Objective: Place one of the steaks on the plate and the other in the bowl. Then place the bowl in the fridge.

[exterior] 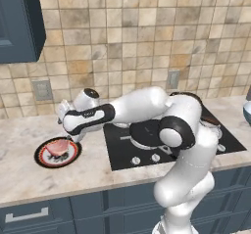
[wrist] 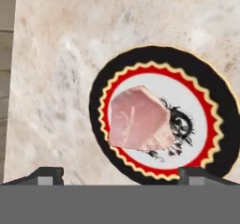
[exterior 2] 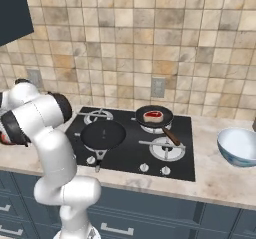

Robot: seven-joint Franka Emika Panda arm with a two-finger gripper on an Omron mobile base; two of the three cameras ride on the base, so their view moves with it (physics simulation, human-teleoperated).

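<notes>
One steak (wrist: 138,119) lies flat on the plate (wrist: 154,61), a small round plate with a black outer ring and red band, on the marble counter left of the cooktop. My gripper (wrist: 122,176) hovers beside it, open, with both fingertips (wrist: 47,175) wide apart and nothing between them. From the left base view the gripper (exterior: 68,138) hangs at the plate's back right rim. The other steak (exterior 2: 153,116) rests in a black frying pan (exterior 2: 165,114) on a back burner. The pale blue bowl (exterior 2: 239,146) stands empty on the counter to the right. The fridge is out of view.
A black cooktop (exterior 2: 131,140) carries a second, empty black pan (exterior 2: 103,134) at its front left. A dark blue wall cabinet (exterior: 17,22) hangs above the plate's side. Tiled wall with outlets (exterior: 41,89) runs behind; drawers (exterior: 27,214) sit below the counter edge.
</notes>
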